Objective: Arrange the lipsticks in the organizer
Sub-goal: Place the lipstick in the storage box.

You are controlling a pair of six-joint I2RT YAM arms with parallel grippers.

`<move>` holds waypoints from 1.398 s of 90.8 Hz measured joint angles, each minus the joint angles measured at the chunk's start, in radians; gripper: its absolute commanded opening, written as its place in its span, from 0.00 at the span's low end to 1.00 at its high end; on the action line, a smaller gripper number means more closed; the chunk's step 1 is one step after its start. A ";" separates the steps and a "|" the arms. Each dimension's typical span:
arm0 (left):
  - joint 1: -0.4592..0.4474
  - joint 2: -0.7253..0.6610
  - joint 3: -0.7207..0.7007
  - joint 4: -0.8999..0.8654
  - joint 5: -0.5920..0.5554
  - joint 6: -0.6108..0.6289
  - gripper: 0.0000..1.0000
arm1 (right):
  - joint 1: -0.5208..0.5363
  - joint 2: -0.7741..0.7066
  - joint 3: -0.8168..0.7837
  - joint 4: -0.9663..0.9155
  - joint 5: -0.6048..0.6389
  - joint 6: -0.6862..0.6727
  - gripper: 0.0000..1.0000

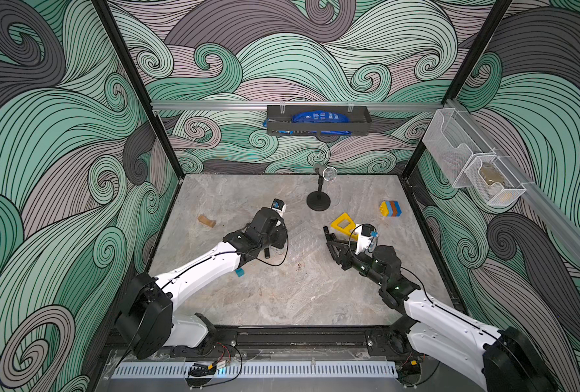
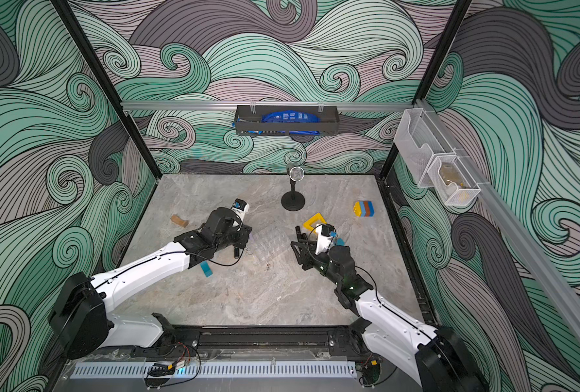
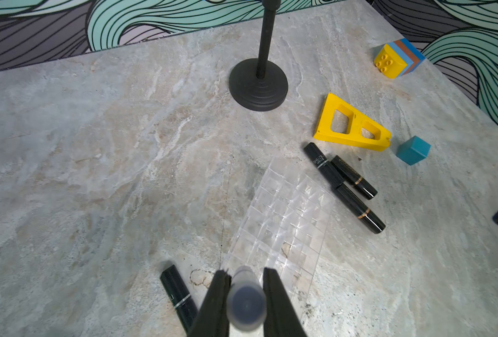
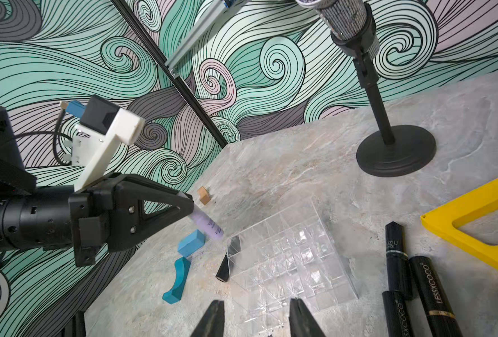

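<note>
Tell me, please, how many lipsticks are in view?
5. One lilac lipstick in the left claw; one black lipstick on the table beside it; three black lipsticks together between the clear tray and the yellow frame.

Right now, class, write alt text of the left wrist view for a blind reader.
The left claw grips a lilac lipstick near the edge of the clear organizer. Three black lipsticks lie beyond it near a yellow frame; a fourth lies beside the claw.

bright even light, soft shadows; organizer glints; lilac lipstick blurred near lens; edges bowed.
</note>
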 measured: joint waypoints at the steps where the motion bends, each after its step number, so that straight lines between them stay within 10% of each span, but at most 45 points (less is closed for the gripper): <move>1: 0.000 0.000 0.000 0.001 -0.002 0.001 0.00 | 0.000 0.001 0.000 0.000 0.000 0.000 0.41; 127: -0.013 0.107 -0.108 0.153 -0.079 -0.016 0.00 | -0.058 -0.074 -0.021 0.001 -0.028 0.002 0.40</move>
